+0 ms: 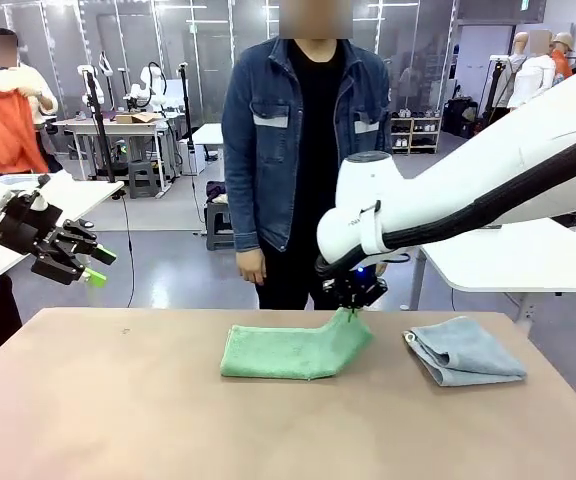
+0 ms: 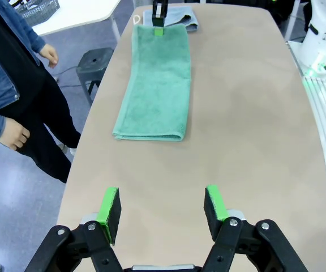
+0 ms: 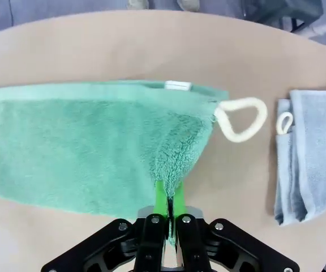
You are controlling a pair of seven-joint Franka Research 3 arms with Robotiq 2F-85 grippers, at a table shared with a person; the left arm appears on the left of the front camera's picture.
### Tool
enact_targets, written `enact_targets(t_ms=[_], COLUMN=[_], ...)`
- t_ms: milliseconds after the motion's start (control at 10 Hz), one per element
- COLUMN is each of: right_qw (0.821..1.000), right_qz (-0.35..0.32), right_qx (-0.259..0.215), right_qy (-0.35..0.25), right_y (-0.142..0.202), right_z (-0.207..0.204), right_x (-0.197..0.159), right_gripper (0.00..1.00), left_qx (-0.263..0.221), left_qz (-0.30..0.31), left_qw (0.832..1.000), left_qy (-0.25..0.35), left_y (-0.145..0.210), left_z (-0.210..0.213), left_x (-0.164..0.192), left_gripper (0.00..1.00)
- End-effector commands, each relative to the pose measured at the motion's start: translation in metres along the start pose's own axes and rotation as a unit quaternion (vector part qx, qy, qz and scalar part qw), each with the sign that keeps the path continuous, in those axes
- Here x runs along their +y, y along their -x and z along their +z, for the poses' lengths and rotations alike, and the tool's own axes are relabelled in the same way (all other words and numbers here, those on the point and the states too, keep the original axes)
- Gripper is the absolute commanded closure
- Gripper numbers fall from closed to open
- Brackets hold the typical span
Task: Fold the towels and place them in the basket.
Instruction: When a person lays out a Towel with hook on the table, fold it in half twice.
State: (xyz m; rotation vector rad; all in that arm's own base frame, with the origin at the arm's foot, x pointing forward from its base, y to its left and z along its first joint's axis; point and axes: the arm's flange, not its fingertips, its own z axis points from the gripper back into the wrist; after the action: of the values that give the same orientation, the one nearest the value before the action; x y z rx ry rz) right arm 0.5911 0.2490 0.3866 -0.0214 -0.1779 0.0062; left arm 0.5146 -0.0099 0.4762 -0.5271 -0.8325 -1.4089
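From my left wrist camera I see the left gripper (image 2: 162,211) nearest to me, its green pads standing apart with nothing between them, above the bare tabletop (image 2: 253,130); the lower parts of its fingers are cut off by the bottom edge. In the front view this gripper (image 1: 86,262) hangs in the air over the left part of the tabletop, not touching anything.

Further on, near the middle of the tabletop and closer to the far edge, lies the green towel (image 1: 290,349), folded flat. Its right end is lifted, because the right gripper (image 1: 353,308) is clenched on it. In the right wrist view the two pads of the right gripper (image 3: 169,205) are pressed together on a pinch of the green cloth, and a cream loop (image 3: 241,118) hangs at the towel's corner.

Beside it, toward the right edge, rests the light blue towel (image 1: 464,351), folded, apart from the green one.

Behind the far edge stands a person (image 1: 303,150) in a denim jacket; in the front view the lower legs are hidden by the table.
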Motion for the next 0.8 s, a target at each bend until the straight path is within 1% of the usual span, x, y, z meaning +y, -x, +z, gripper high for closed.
enact_targets(t_ms=[0, 300, 500, 700], right_qw=[1.000, 0.999, 0.999, 0.999], right_qz=[-0.001, -0.007, -0.013, -0.025], right_qx=[0.016, 0.035, 0.042, 0.038], right_qy=[0.019, 0.014, 0.014, -0.001], right_y=[-0.015, -0.016, -0.013, -0.015], right_z=[-0.004, 0.002, 0.006, 0.008], right_x=[0.041, 0.098, 0.126, 0.146], right_gripper=[1.00, 1.00, 1.00, 1.00], left_qx=[0.007, 0.007, 0.007, 0.007], left_qz=[0.001, 0.001, 0.001, 0.001], left_qw=[1.000, 1.000, 1.000, 1.000], left_qy=[-0.001, -0.001, -0.001, -0.001], left_y=[-0.002, -0.002, -0.002, -0.002], left_z=[0.002, 0.002, 0.002, 0.002], left_x=[0.001, 0.001, 0.001, 0.001], left_gripper=[0.25, 0.25, 0.25, 0.25])
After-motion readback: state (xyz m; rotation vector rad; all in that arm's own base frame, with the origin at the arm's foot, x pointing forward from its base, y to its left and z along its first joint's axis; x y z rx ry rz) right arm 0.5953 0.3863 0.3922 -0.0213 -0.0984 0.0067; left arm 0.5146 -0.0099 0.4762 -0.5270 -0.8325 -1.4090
